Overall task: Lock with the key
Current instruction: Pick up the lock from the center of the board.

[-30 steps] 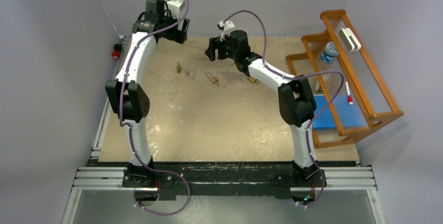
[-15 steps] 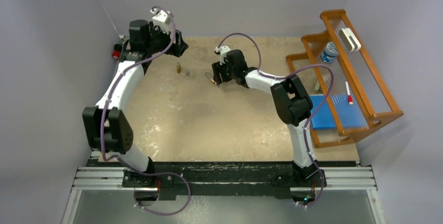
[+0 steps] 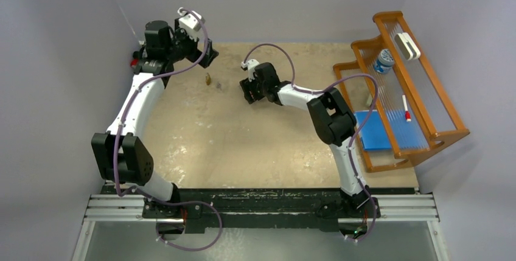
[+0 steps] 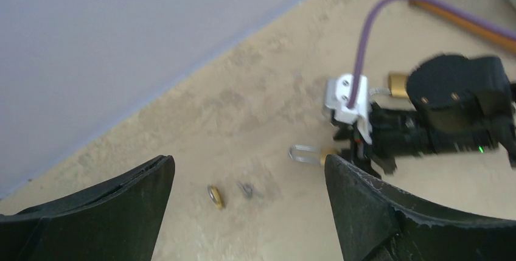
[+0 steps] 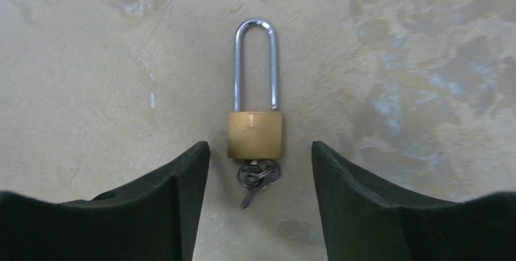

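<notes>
Straddling padlock point(image 5: 255, 133), right gripper point(image 5: 260, 146) gapes; left gripper point(image 4: 248, 159) too

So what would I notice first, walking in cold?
Probably the brass padlock with a long steel shackle, lying flat on the beige table with a small bunch of keys at its base. The right arm's tool hangs over it, black fingers open on either side, not touching. In the overhead view, an orange wooden rack stands at the table's right edge.
</notes>
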